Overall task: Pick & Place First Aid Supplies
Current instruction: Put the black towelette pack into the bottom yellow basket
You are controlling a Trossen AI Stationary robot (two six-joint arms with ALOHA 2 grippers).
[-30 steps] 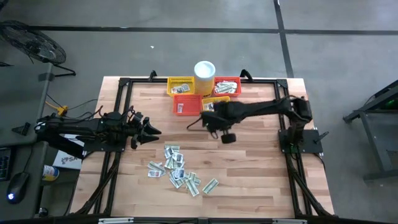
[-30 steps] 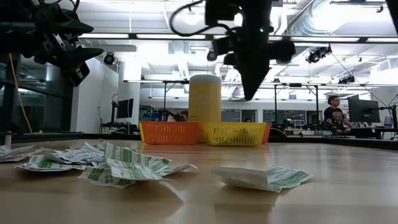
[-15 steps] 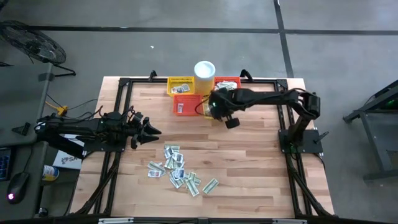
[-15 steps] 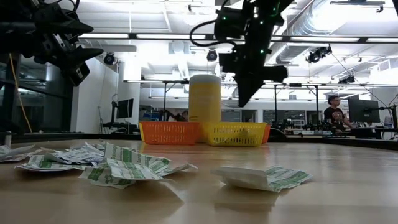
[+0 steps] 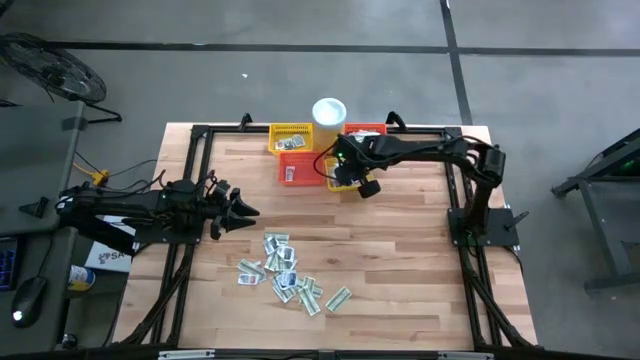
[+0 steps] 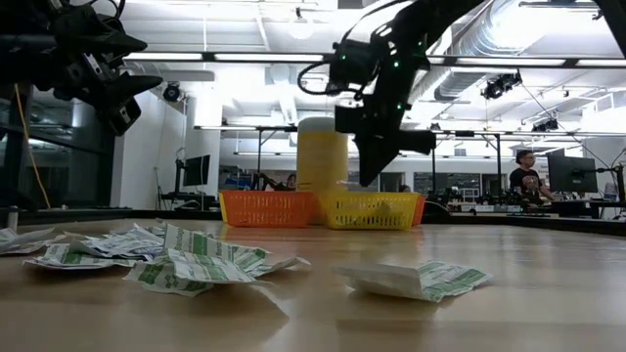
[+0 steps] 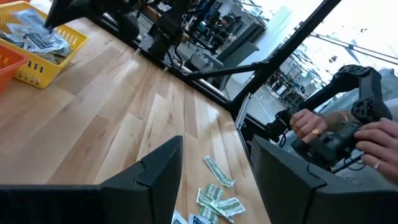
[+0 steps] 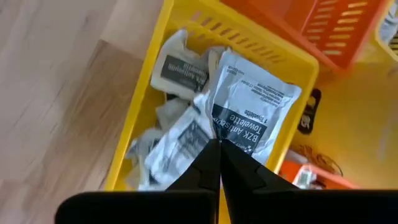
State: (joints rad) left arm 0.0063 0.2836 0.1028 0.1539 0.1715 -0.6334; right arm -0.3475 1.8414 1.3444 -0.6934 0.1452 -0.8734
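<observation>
Right pincer, fingers pressed together, grips a white printed towelette sachet over the yellow mesh basket; sachet's lower edge hidden.

Left pincer gapes empty above the wooden tabletop.

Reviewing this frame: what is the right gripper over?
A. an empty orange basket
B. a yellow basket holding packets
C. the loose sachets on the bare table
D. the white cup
B: the right wrist view shows the shut right gripper directly above a yellow basket with printed packets inside it; the loose sachets lie apart, nearer the table's front.
</observation>
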